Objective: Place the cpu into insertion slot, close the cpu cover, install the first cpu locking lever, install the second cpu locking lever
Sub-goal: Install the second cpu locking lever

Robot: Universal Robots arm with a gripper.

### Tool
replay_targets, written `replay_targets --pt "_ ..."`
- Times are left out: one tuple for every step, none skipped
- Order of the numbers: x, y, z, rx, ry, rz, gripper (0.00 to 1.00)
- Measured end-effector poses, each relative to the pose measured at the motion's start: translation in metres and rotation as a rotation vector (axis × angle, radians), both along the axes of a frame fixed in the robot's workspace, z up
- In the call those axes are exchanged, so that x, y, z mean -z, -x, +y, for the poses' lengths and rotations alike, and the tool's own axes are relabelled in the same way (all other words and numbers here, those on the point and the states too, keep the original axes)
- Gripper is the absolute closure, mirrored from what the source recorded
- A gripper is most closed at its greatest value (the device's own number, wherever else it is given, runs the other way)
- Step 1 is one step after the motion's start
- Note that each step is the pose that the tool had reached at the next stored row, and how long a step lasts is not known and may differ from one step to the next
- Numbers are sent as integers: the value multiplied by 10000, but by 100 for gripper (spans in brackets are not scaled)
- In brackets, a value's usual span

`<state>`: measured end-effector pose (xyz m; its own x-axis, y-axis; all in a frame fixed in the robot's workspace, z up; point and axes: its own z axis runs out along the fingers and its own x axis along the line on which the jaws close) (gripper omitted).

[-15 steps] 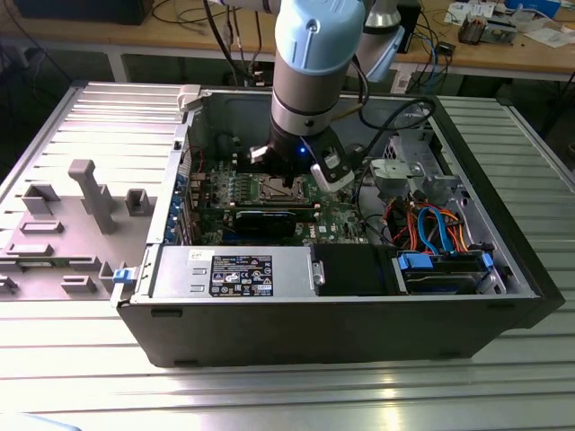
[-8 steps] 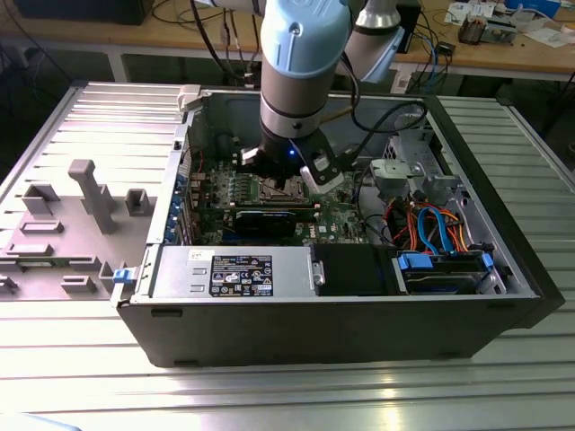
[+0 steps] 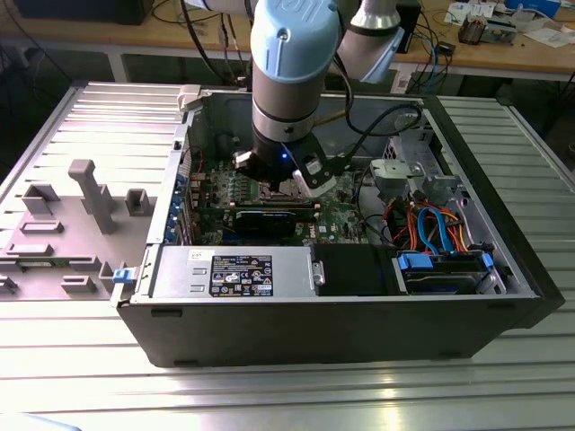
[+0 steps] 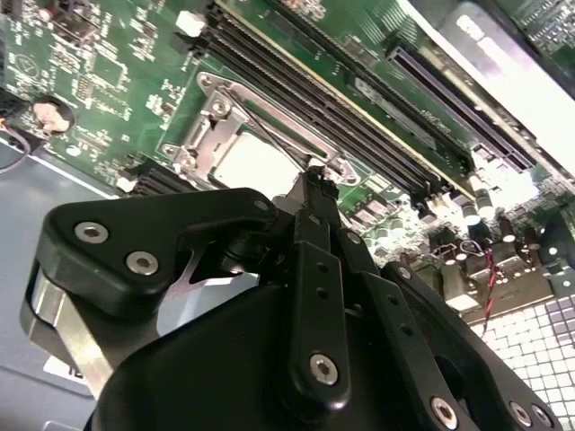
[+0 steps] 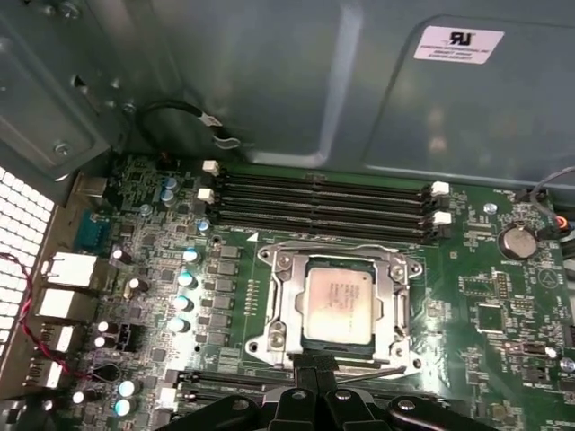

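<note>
The cpu (image 5: 334, 305) lies in the insertion slot (image 5: 334, 352), its silver-grey top showing through the window of the cpu cover (image 5: 280, 310), which lies flat over it. A thin wire lever (image 5: 332, 246) runs along the socket's edge by the memory slots. Another thin lever (image 5: 373, 374) runs along the opposite edge, right by my fingertips. My gripper (image 5: 314, 366) is shut, black fingers pressed together, tips at that edge of the socket. In the second wrist view the gripper (image 4: 316, 176) ends at the rim of the cpu cover (image 4: 214, 135), beside the cpu (image 4: 256, 162). In the exterior view the gripper (image 3: 286, 184) reaches down into the open computer case.
Long black memory slots (image 5: 323, 205) lie beyond the socket. A long black card (image 3: 265, 218) stands upright in front of the socket in the exterior view. The grey power-supply box (image 3: 234, 272) and the drive bay with blue and orange cables (image 3: 431, 233) fill the near side of the case.
</note>
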<state>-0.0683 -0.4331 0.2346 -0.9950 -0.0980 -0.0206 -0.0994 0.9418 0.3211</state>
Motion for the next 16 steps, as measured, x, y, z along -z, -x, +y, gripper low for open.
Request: replay_targets --pt "7 18 -2 -1 1 0 89" --pt "14 37 -3 0 3 1 89" --pt "24 51 -4 2 4 1 89" --pt "37 58 -4 1 5 2 89" --pt "51 59 -4 1 4 2 89" --pt "62 59 -4 -2 16 2 89" --pt "65 60 -3 0 65 3 89" --pt "68 60 -2 2 205 2 89" --pt "70 60 4 0 386 2 89" --pt "76 61 15 0 536 1 89" --pt "80 63 22 0 593 2 89" --pt "85 69 30 0 620 1 89" --pt "90 89 44 -2 625 0 89" --pt "91 115 48 -2 624 0 89" --pt "94 148 53 0 626 0 89" --pt "99 168 55 0 626 0 89"
